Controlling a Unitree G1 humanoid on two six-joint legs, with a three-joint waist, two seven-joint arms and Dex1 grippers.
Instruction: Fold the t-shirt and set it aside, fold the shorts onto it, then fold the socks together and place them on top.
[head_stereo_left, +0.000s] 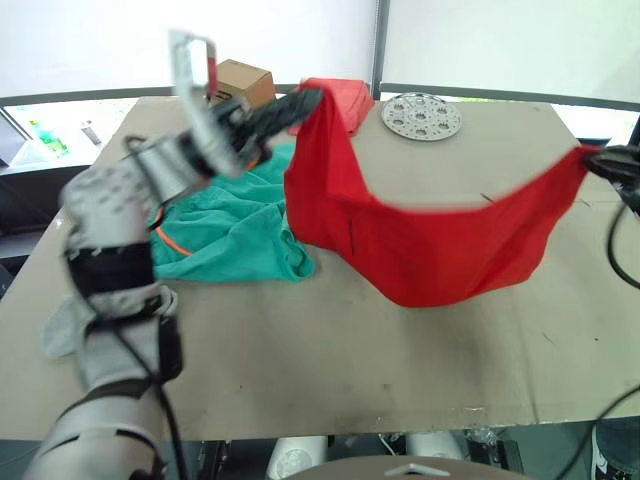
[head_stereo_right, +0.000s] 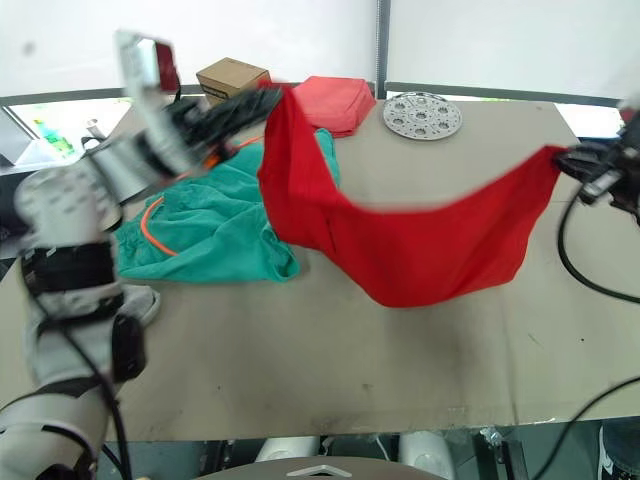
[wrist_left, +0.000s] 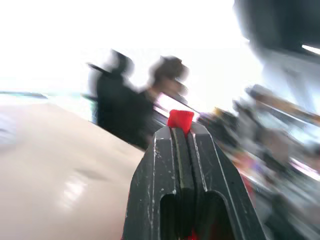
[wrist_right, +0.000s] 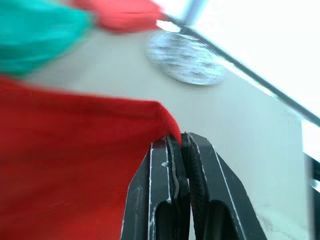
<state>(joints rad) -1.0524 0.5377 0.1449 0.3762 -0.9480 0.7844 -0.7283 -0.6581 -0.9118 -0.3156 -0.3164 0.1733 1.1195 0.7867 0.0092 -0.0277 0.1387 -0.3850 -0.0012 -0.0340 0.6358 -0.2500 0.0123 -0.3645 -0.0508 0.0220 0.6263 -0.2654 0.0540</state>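
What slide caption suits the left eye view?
Both grippers, left and right, hold the red t-shirt stretched above the table.

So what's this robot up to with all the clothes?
It is holding the red t-shirt up off the table, stretched between its two arms. The left hand is shut on one corner and the right hand is shut on the opposite one, so the cloth sags in the middle. The teal shorts lie crumpled on the table behind it, not yet folded. A grey sock lies by the left arm.
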